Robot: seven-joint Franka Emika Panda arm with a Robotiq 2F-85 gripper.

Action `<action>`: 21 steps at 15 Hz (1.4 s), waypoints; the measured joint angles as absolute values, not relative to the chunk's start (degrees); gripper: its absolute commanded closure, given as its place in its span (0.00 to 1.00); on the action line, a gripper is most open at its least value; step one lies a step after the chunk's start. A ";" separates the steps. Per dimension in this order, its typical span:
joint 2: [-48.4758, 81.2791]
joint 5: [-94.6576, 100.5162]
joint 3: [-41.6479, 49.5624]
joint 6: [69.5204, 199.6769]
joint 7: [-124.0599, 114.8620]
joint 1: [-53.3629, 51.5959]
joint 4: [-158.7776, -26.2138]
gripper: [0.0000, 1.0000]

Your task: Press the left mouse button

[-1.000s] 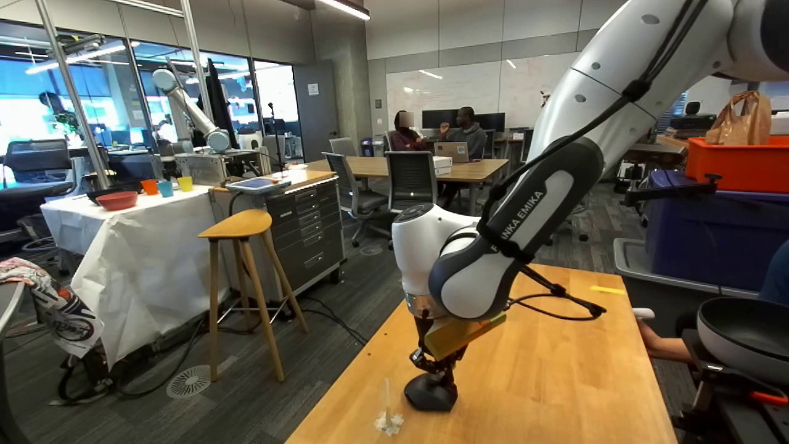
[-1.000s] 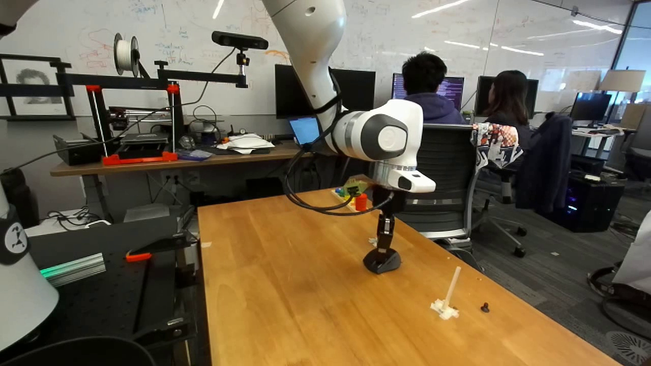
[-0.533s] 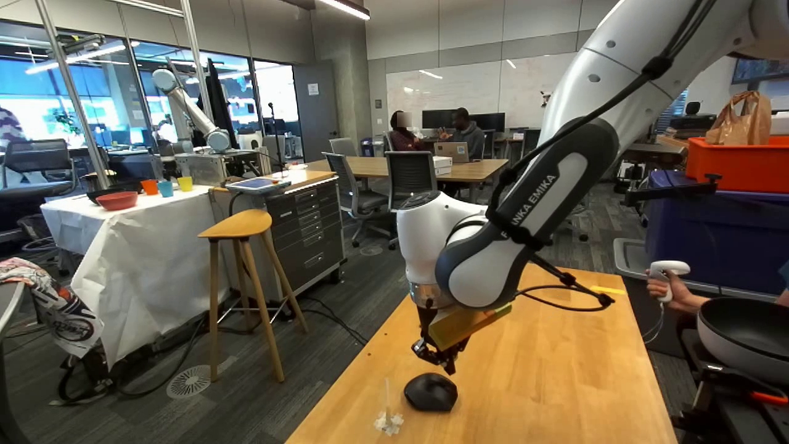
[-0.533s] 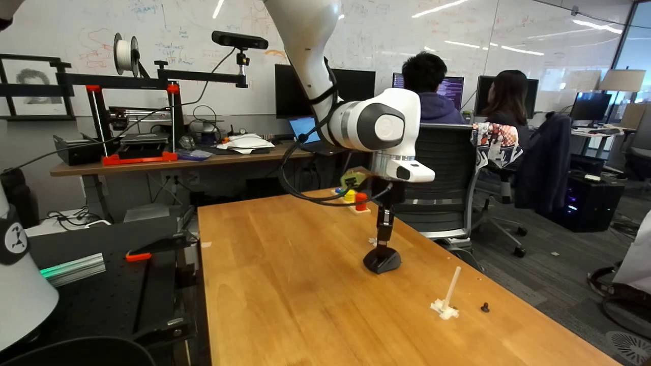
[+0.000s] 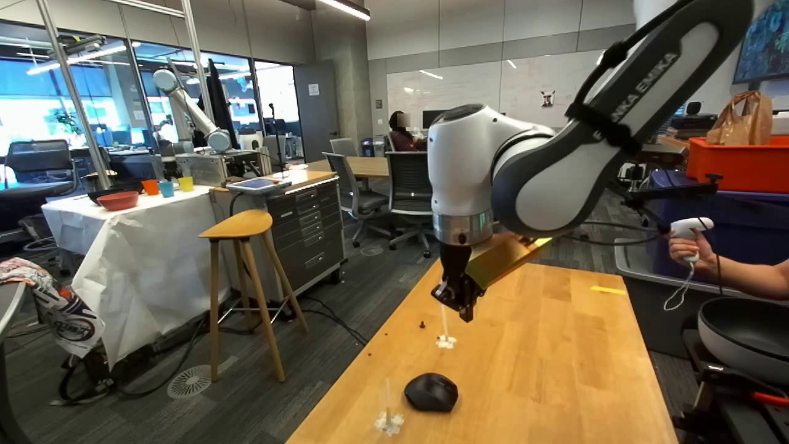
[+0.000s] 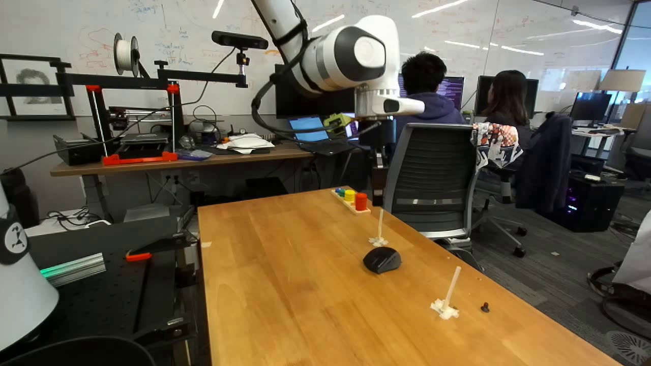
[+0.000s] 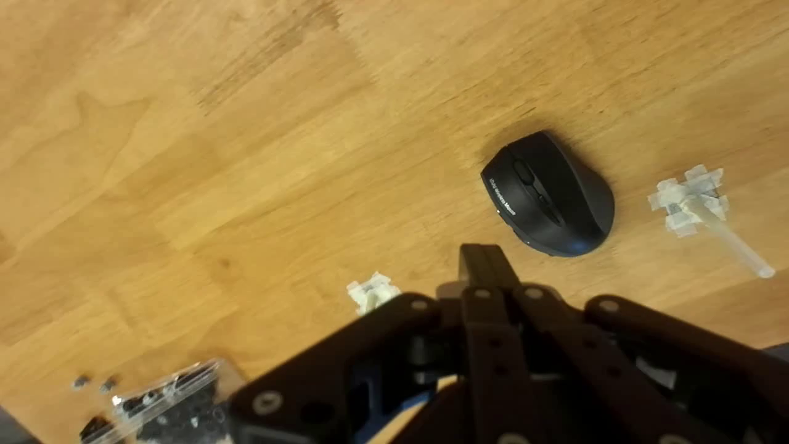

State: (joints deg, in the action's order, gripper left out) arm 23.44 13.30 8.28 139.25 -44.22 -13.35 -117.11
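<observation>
A black rounded computer mouse (image 5: 431, 393) lies on the wooden table in both exterior views (image 6: 382, 260). In the wrist view the mouse (image 7: 555, 197) points to the upper left, with its scroll wheel visible. Its left mouse button (image 7: 506, 180) is the front part on the side with white lettering. My gripper (image 7: 484, 259) is shut, its fingertips pressed together with nothing seen between them. In both exterior views the gripper (image 5: 466, 314) (image 6: 377, 198) hangs well above the table, apart from the mouse.
Thin white pegs (image 6: 379, 234) (image 6: 449, 295) stand on taped bases on both sides of the mouse,. A coloured stacking toy (image 6: 351, 201) sits at the table's edge. A clear box of dark bits (image 7: 179, 407) shows in the wrist view. A small dark bolt (image 6: 485, 307) lies near a peg.
One second ago the fingertips were down at the mouse. My gripper has since risen and moved away from it. The mouse lies in the same place.
</observation>
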 measured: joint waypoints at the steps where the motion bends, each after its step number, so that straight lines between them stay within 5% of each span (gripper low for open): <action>1: 20.52 15.46 8.14 138.61 -43.81 -13.67 -118.83 1.00; 6: 7.51 16.15 3.28 138.52 -32.92 -12.98 -126.38 1.00; 7: 5.54 15.00 1.98 138.52 -30.02 -12.75 -127.51 0.74; 9: 2.52 11.38 -0.24 138.39 -23.49 -12.44 -129.22 0.67; 16: -3.86 7.74 -3.10 131.45 -11.33 -11.39 -132.63 0.12; 18: -5.19 7.86 -3.10 128.89 -10.82 -10.34 -133.57 0.01; 21: -7.20 8.44 -3.03 124.56 -10.82 -7.94 -135.09 0.00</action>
